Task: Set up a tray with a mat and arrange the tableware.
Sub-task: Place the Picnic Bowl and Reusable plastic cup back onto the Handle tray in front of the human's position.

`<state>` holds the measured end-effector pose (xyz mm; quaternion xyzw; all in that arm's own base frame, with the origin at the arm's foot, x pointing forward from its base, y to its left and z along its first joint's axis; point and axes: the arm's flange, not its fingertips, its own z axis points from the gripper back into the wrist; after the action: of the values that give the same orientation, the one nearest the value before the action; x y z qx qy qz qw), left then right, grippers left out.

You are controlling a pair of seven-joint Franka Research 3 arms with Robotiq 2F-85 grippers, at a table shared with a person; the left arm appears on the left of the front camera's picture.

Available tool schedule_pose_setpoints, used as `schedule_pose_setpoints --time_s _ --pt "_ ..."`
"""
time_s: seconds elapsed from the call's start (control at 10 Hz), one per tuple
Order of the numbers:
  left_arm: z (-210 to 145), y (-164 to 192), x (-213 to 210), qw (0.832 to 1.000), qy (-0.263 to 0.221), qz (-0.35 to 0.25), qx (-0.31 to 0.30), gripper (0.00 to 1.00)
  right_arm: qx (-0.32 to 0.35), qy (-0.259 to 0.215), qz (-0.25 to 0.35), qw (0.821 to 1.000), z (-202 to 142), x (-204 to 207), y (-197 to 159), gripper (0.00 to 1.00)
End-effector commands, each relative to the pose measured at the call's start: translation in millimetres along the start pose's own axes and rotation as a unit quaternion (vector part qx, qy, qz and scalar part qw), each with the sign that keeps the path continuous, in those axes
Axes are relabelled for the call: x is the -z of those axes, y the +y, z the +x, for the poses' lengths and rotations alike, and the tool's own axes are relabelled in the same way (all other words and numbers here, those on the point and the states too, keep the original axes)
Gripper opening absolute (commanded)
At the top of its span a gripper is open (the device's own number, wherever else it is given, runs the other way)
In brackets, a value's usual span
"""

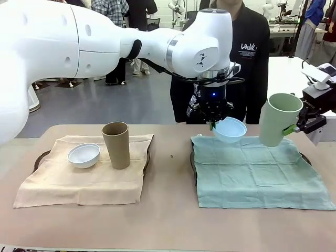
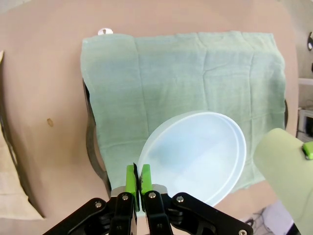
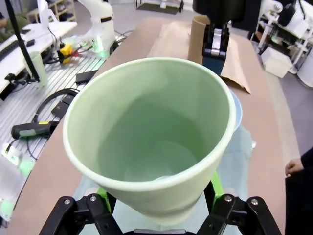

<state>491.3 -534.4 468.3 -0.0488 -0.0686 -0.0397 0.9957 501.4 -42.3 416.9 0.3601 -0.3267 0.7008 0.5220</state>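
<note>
Front view: left gripper [image 1: 212, 124] hangs at centre frame, clenched on the rim of the light blue bowl [image 1: 230, 129], which tilts in the air just above the far edge of the green mat [image 1: 257, 173] at lower right. Right gripper [image 1: 292, 129] at right edge grasps the pale green cup [image 1: 279, 119] by its lower wall, cup tilted, held clear of the mat. At left, the white bowl [image 1: 84, 155] and tan-brown cup [image 1: 116, 145] stand upright on the beige mat [image 1: 79, 178], near each other but apart; dark tray rims [image 1: 39, 159] peek from under both mats. White script on the black shirt of the person [image 1: 247, 58] behind, too small to read surely. Left wrist view: green pads [image 2: 131, 178] pinch the bowl rim at lower centre with no gap visible; bowl hangs over the lower half of the mat; cup edge at lower right. Judgement: thin rigid rim, light, likely smooth and slippery; a 1-point rim pinch lets it swing, so set down gently. Right wrist view: cup mouth faces the camera, fingers [image 3: 213, 188] clasping the wall on 2 sides near the base. Judgement: stiff, light, tall, tippy; a low wall grip suits upright placement. No labels readable on the tableware.
</note>
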Motion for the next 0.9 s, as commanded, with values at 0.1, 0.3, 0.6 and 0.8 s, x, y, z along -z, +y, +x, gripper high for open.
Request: schedule_pose_setpoints --time_s 0.1,0.3,0.6,0.8 --pt "2.9 4.9 9.8 1.000 0.004 -0.010 -0.020 0.04 0.080 -0.034 -0.035 0.996 -38.2 14.4 -10.4 0.85" --pt "6.6 10.5 29.2 0.999 0.028 -0.010 -0.029 0.04 0.128 -0.052 -0.047 0.989 -55.3 21.9 -12.3 0.85" --pt "8.4 11.9 56.0 0.998 0.052 -0.015 -0.031 0.04 0.136 -0.050 -0.038 0.989 -64.7 29.4 -8.5 0.85" --pt "12.4 13.5 71.8 0.997 0.054 -0.028 -0.037 0.04 0.147 -0.045 -0.028 0.988 -73.3 36.3 -10.6 0.85"
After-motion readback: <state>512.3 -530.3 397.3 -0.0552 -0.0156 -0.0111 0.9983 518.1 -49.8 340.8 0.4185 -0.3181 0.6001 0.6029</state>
